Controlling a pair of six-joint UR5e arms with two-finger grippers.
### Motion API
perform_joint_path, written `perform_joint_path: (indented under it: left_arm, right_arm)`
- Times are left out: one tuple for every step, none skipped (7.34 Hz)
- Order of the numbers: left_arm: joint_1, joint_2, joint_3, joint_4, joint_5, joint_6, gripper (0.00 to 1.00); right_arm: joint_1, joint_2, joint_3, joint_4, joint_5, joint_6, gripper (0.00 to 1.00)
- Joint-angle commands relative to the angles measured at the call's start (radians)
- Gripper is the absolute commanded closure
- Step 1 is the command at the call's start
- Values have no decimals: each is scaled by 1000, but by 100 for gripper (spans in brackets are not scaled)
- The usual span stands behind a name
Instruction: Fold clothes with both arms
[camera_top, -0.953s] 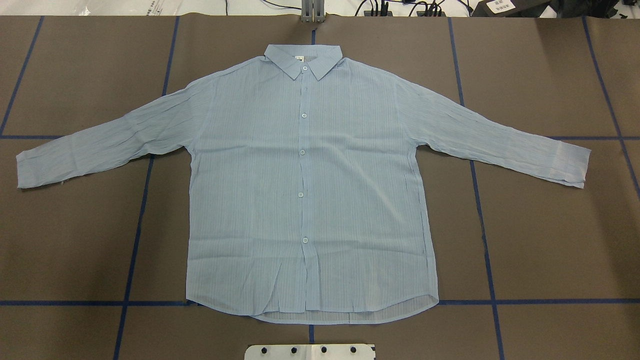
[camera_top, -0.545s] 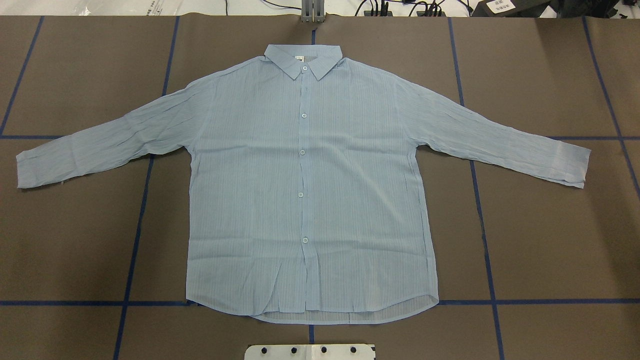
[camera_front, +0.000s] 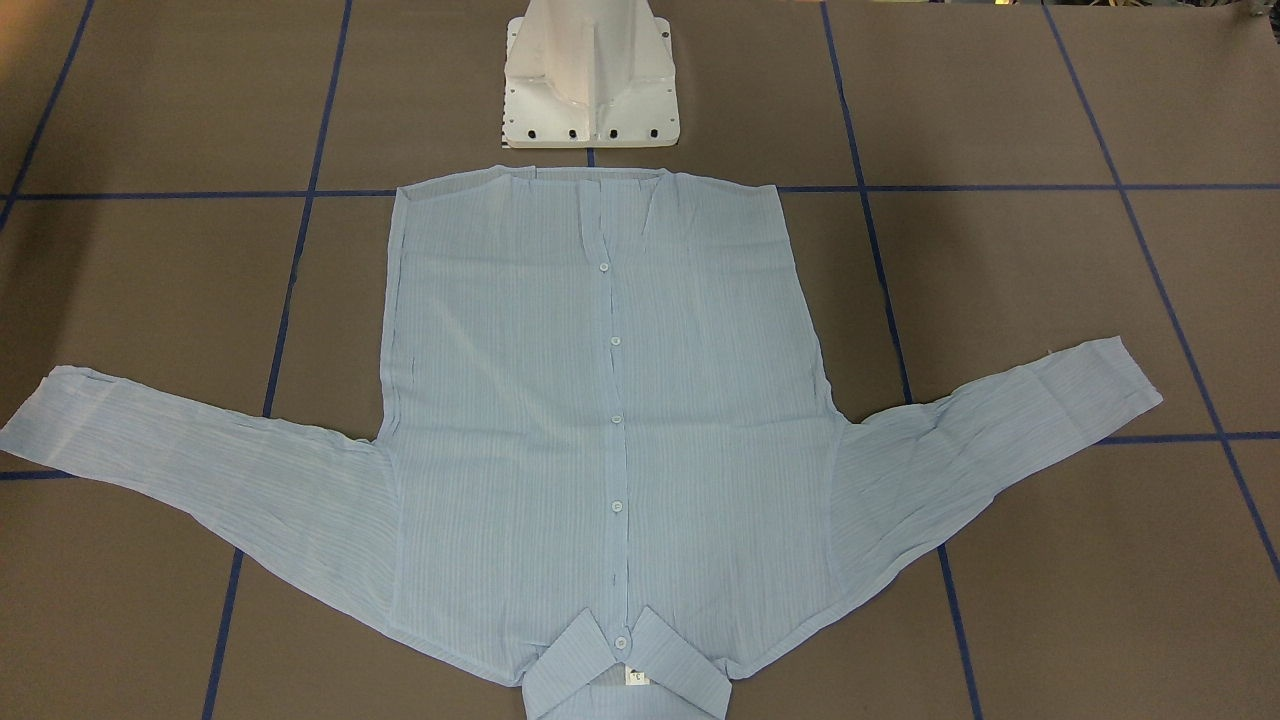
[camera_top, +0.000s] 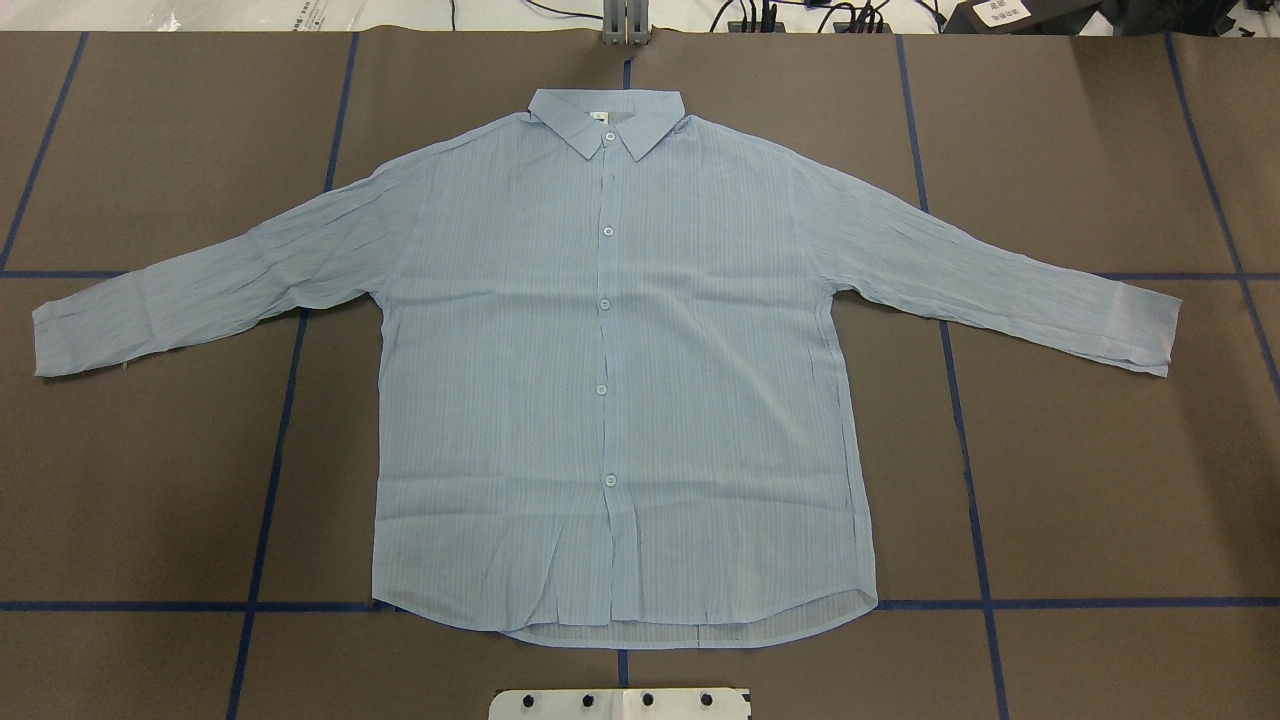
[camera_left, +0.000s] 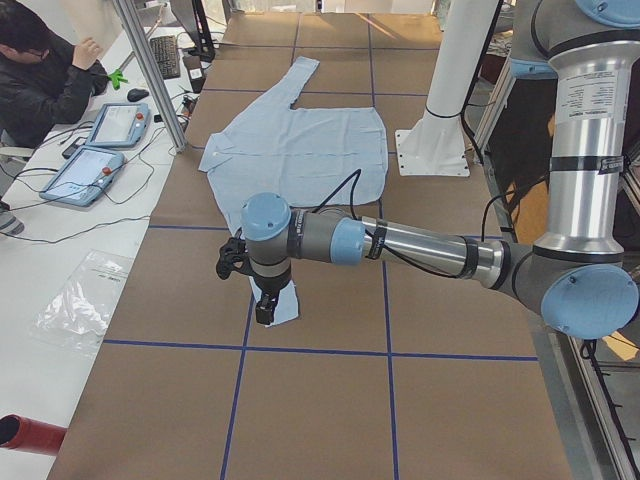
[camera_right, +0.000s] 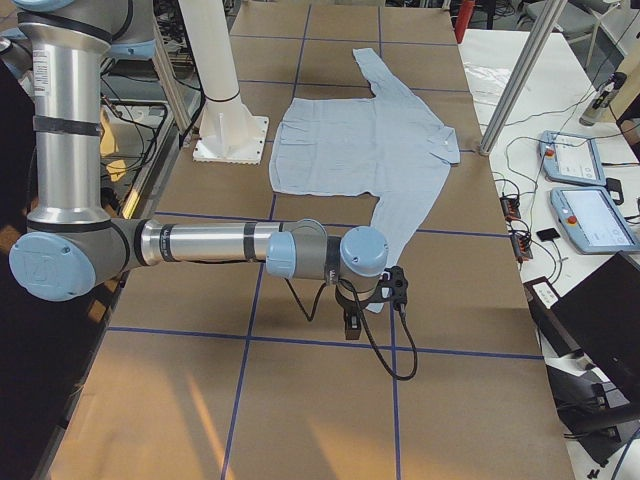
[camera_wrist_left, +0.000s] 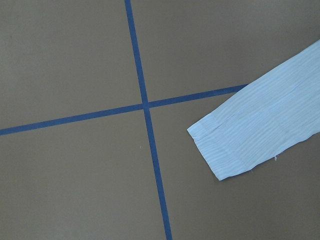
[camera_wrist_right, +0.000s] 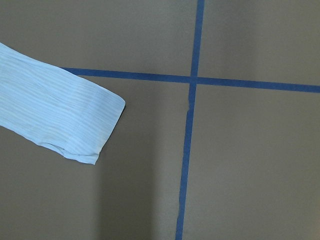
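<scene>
The light-blue striped shirt (camera_top: 610, 380) lies flat and buttoned on the brown table, collar away from the robot and both sleeves spread out. My left gripper (camera_left: 264, 308) hangs above the cuff of the sleeve on my left; the left wrist view shows that cuff (camera_wrist_left: 250, 135) lying flat at lower right. My right gripper (camera_right: 351, 325) hovers by the other sleeve's end, and the right wrist view has its cuff (camera_wrist_right: 60, 120) at the left edge. No fingers show in either wrist view. Whether either gripper is open or shut I cannot tell.
Blue tape lines (camera_top: 960, 420) grid the brown table cover. The white pedestal base (camera_front: 590, 80) stands just behind the shirt's hem. A seated person (camera_left: 40, 70), control tablets (camera_left: 95, 150) and an aluminium post (camera_left: 150, 70) are along the far table edge.
</scene>
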Motion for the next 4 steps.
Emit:
perform_joint_path:
  left_arm:
    - [-1, 9, -3, -12, -93, -4, 0]
    - [-1, -2, -3, -12, -103, -6, 0]
    - [-1, 1, -9, -12, -107, -6, 0]
    - [-1, 7, -11, -12, -142, -6, 0]
  right_arm:
    - [-26, -11, -44, 136, 1, 90, 0]
    - [-63, -21, -58, 237, -1, 211, 0]
    - [-119, -22, -70, 322, -5, 326, 0]
    - [-158, -23, -108, 434, -7, 397, 0]
